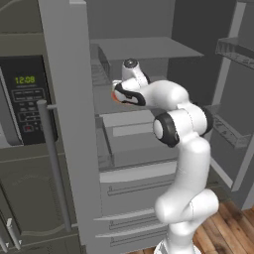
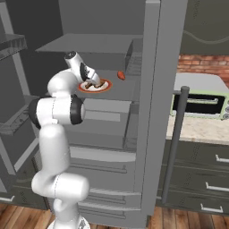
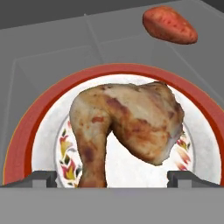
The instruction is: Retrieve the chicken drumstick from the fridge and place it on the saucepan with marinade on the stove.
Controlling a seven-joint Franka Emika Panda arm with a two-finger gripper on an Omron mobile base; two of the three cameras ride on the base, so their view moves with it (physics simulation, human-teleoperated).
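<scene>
The drumstick (image 3: 127, 127) lay on a red-rimmed plate (image 3: 26, 140) on a fridge (image 2: 152, 112) shelf, between the gripper's (image 3: 112, 177) wide-apart fingertips. A sound grasp would straddle the thick middle and descend before closing.
</scene>
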